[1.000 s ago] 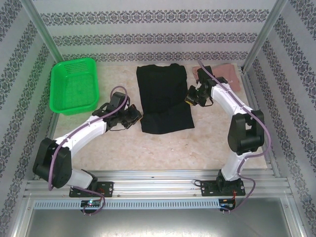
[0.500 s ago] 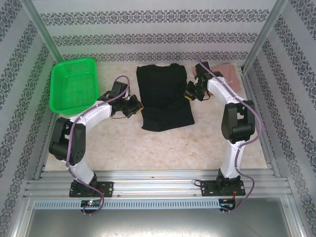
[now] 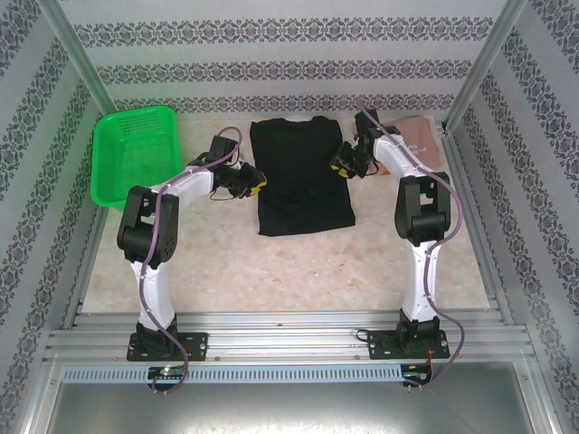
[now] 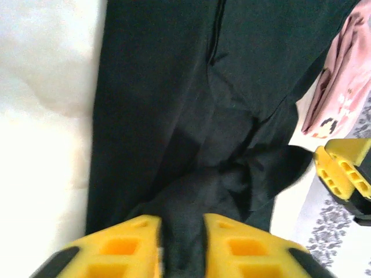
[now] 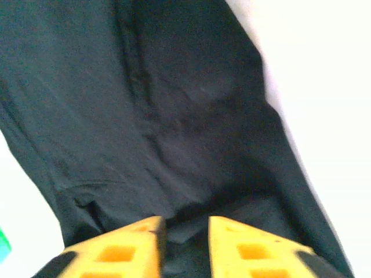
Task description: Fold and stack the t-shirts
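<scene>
The black t-shirt [image 3: 303, 181] lies spread flat at the middle back of the surface [image 3: 298, 280], its neck toward the back wall and its hem toward the arm bases. Its long side edges run clear on both sides. The pink t-shirt [image 3: 419, 136] lies folded in the back right corner, apart from the black one. The left gripper [image 3: 256, 184] sits at the black shirt's left edge and the right gripper [image 3: 338, 166] at its right edge, facing each other across the cloth. On each, the jaws stand a little apart with black cloth showing in the narrow gap; no firm pinch can be made out. A wide bare stretch of pale marbled surface lies in front of the hem. A green basket [image 3: 136, 204] stands at the back left, and patterned walls [image 3: 271, 68] close in the space.
</scene>
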